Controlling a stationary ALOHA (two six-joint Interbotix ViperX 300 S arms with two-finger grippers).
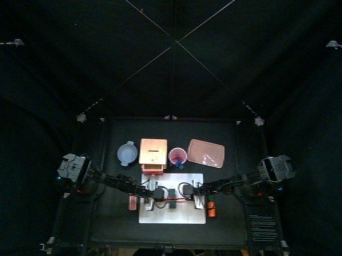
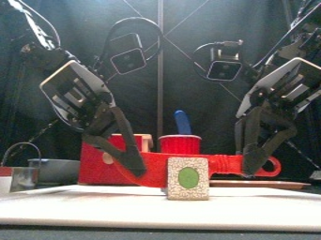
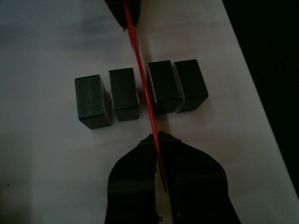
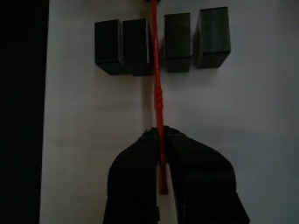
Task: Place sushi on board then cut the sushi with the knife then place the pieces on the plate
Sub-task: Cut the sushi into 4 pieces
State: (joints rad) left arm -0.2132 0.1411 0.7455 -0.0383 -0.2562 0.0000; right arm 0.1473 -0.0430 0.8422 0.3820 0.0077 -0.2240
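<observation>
The sushi roll [image 3: 96, 101] lies on the white cutting board [image 3: 59, 52] as several dark blocks side by side, with narrow gaps between them. A red toy knife [image 3: 142, 79] stands in the gap between the two middle blocks [image 4: 181, 39]. My left gripper [image 3: 152, 142] is shut on one end of the knife [image 4: 153, 87] and my right gripper [image 4: 156, 136] is shut on the other. In the front view the end block [image 2: 189, 178] shows a green centre, with the knife [image 2: 226, 167] across behind it. The pink plate [image 1: 207, 152] sits at the back right, holding nothing.
Behind the board [image 1: 174, 215] stand a blue-grey bowl [image 1: 127, 153], the wooden box [image 1: 154, 152] and a red cup [image 2: 182, 145] holding a blue knife [image 2: 182, 122]. Both arms hang low over the board's middle.
</observation>
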